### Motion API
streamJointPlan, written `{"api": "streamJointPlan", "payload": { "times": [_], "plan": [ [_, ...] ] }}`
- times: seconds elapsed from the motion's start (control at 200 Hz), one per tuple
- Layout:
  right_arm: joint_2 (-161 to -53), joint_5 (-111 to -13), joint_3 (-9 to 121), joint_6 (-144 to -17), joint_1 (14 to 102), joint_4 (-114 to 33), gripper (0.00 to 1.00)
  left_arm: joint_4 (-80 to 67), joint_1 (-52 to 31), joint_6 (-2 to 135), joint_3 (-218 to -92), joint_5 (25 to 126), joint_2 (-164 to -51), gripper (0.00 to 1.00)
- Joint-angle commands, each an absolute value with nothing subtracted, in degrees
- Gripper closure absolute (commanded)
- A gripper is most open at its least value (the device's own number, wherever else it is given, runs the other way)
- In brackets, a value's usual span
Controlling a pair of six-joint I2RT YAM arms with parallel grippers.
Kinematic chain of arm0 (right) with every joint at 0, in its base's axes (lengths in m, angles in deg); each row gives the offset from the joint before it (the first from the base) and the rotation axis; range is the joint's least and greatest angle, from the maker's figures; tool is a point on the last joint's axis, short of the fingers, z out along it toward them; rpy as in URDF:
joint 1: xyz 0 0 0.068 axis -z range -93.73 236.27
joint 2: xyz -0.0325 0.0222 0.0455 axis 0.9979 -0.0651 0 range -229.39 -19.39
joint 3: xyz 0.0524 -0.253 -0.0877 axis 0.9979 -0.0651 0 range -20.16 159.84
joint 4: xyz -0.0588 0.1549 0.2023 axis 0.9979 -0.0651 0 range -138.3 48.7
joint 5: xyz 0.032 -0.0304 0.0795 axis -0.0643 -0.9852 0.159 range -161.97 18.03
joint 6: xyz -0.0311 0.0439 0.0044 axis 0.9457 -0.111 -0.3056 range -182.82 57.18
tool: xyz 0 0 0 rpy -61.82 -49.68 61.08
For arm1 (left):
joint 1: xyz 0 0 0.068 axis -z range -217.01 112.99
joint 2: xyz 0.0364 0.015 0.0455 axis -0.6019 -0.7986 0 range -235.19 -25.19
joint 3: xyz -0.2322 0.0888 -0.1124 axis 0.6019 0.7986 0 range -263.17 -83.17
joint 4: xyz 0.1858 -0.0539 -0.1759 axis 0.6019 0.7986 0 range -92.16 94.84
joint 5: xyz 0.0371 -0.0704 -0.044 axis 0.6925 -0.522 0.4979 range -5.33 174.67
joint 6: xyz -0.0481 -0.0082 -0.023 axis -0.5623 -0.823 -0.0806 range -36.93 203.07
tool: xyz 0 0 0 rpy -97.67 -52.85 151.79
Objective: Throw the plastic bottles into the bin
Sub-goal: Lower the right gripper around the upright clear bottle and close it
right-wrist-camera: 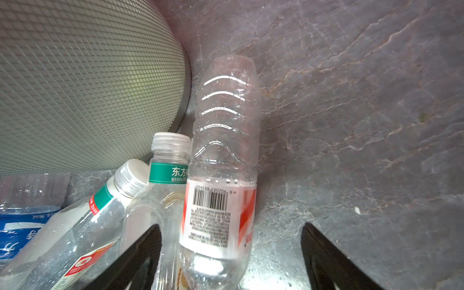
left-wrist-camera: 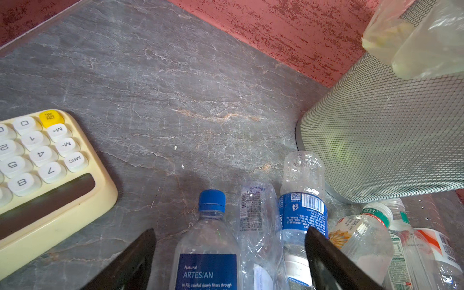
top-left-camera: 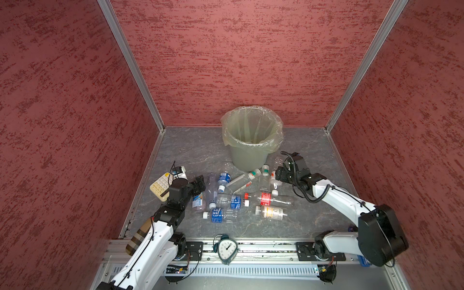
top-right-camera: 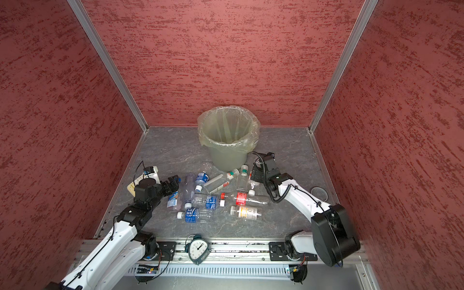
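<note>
Several plastic bottles lie in a heap on the grey floor in front of the bin (top-left-camera: pixel 247 158), which shows in both top views (top-right-camera: pixel 227 155). My left gripper (left-wrist-camera: pixel 230 230) is open. It straddles a blue-capped Artesian bottle (left-wrist-camera: pixel 208 246) and a crumpled clear bottle (left-wrist-camera: pixel 258 226) at the heap's left edge (top-left-camera: pixel 197 199). Its fingers touch neither. My right gripper (right-wrist-camera: pixel 230 225) is open too. It stands low by the bin's right side (top-left-camera: pixel 277 175), over a clear bottle with a red-white label (right-wrist-camera: pixel 221 200). Red-label (top-left-camera: pixel 268 198) and white-yellow-label (top-left-camera: pixel 271 212) bottles lie nearer the front.
A cream calculator (top-left-camera: pixel 160 187) lies left of my left gripper, close to the left wall. A teal alarm clock (top-left-camera: pixel 227 247) stands on the front rail. The bin's mesh wall (left-wrist-camera: pixel 376 138) rises close to both grippers. A round clear lid (top-right-camera: pixel 319 192) lies at the right.
</note>
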State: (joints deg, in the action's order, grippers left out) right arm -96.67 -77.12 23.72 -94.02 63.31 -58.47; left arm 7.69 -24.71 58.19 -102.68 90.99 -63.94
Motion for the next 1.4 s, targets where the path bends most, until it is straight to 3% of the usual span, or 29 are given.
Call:
{"api": "streamJointPlan", "payload": {
  "times": [0.0,0.661,0.957,1.398],
  "plan": [
    [-98.4,-76.3,25.6,-94.7,62.6,-56.3,0.12,7.0,-25.7,57.4,-102.6,89.0,-64.3,0.07],
    [-106.7,-78.1,27.5,-93.9,62.7,-53.9,0.15,5.5,-27.3,57.1,-102.9,86.2,-67.8,0.07],
    [-107.5,-86.5,28.8,-91.5,62.6,-58.4,0.16,5.6,-27.4,57.1,-102.8,85.8,-67.6,0.07],
    [-109.1,-83.6,30.0,-92.1,62.6,-57.2,0.20,5.6,-27.7,57.1,-102.9,85.8,-67.7,0.07]
  ]
}}
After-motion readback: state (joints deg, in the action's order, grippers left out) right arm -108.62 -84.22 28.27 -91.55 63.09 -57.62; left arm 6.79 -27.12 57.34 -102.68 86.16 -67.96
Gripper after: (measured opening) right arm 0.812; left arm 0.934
